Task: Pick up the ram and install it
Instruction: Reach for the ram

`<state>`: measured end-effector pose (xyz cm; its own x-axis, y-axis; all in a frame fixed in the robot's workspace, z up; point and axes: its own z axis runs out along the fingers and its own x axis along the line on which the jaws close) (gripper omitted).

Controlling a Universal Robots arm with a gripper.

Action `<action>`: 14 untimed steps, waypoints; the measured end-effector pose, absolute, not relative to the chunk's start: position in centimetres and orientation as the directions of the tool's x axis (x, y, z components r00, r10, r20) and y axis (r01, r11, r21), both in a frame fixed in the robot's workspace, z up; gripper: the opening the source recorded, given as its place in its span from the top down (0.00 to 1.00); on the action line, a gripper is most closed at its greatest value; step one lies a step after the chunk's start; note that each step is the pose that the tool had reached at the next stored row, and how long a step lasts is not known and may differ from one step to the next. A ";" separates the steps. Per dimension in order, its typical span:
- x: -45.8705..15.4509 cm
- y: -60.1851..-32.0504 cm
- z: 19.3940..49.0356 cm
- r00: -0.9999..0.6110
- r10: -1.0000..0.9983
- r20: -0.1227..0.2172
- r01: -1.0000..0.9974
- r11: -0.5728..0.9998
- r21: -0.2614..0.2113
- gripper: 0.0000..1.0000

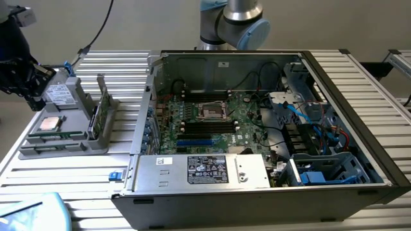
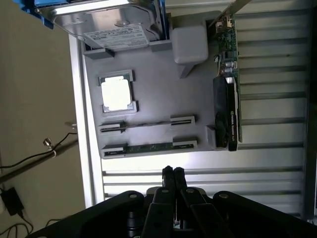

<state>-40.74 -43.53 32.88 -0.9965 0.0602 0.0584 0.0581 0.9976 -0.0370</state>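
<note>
The ram (image 2: 148,147) is a slim green stick standing on edge between two grey holders, along one edge of the grey parts tray (image 2: 153,74). In the exterior view the ram (image 1: 53,146) lies at the tray's near edge, on that view's left. My gripper (image 2: 172,173) is shut with nothing between its fingertips, and it hangs above the tray, apart from the ram. In the exterior view the gripper (image 1: 33,102) is a black mass over the tray's far left corner. The open computer case (image 1: 257,120) holds the motherboard with its long black memory slots (image 1: 207,126).
The tray also carries a square silver processor (image 2: 117,94), a hard drive (image 2: 106,25) in a blue frame and an upright graphics card (image 2: 228,104). A second pair of holders (image 2: 146,125) sits beside the ram. Cables and drive cages crowd the case on the exterior view's right.
</note>
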 end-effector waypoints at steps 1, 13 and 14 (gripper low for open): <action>-40.8 -43.5 32.8 -0.997 0.060 0.058 0.058 0.998 -0.037 0.90; -41.1 -43.6 31.1 -0.998 0.040 0.058 0.038 0.999 -0.037 0.90; -41.1 -43.6 31.0 -0.998 0.039 0.058 0.037 0.999 -0.037 0.90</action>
<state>-41.09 -43.61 30.97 -0.9976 0.0388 0.0581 0.0367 0.9986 -0.0369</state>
